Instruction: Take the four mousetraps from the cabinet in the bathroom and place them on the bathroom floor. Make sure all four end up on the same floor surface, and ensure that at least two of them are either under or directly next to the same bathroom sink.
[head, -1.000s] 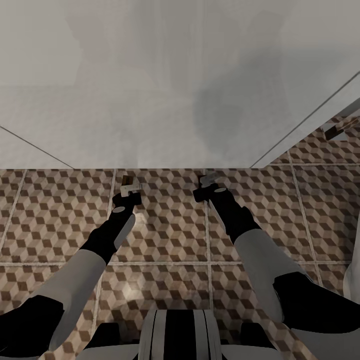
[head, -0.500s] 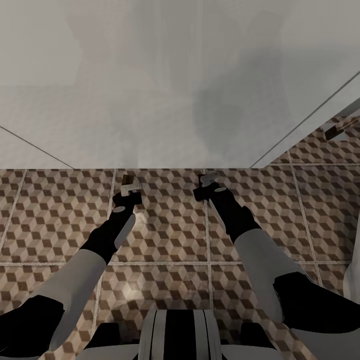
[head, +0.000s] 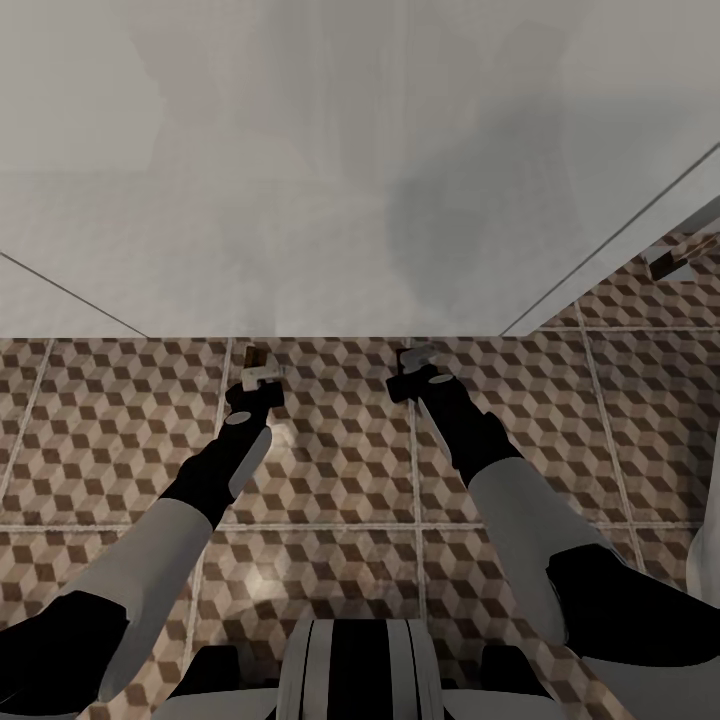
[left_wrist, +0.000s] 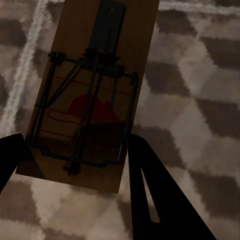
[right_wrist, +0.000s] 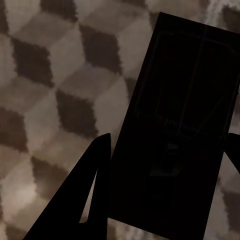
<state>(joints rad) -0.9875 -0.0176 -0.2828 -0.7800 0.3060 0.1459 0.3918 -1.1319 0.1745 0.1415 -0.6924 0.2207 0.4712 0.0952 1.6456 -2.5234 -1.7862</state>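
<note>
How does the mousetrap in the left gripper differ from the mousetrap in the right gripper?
The left gripper holds a mousetrap that is lit: brown board, wire spring and red mark are plain. The right gripper holds a mousetrap that looks almost black, its wires barely visible. In the head view the left one shows brown; the right one looks pale. Both are flat rectangular boards held between fingers above the bathroom floor.

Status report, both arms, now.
Left gripper shut on a mousetrap. Right gripper shut on second mousetrap. Both low over bathroom floor. Nothing in the way.
</note>
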